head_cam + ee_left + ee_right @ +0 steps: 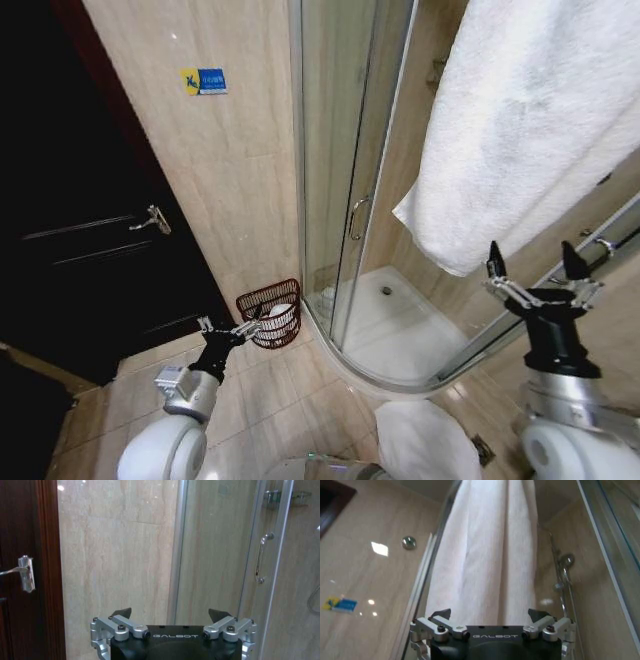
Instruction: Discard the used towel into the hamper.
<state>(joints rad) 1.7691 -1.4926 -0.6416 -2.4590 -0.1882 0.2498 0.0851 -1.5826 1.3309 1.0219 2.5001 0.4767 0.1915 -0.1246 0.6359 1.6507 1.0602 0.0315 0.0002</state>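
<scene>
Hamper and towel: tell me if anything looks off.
The hamper on the floor by the shower door stands upright, its mouth facing up. The towel hangs undisturbed above the open right claw. The open left claw is next to the hamper.

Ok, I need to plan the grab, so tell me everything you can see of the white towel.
The towel is white, thick and nubby like terry cloth, and it hangs in long vertical folds, draped from above over the top of the glass shower enclosure. Its lower corner dangles free, just above the right gripper, whose fingers are open and not touching it. In the right wrist view the towel hangs straight ahead of the open jaws. It looks dry and unstained, as far as can be seen.
</scene>
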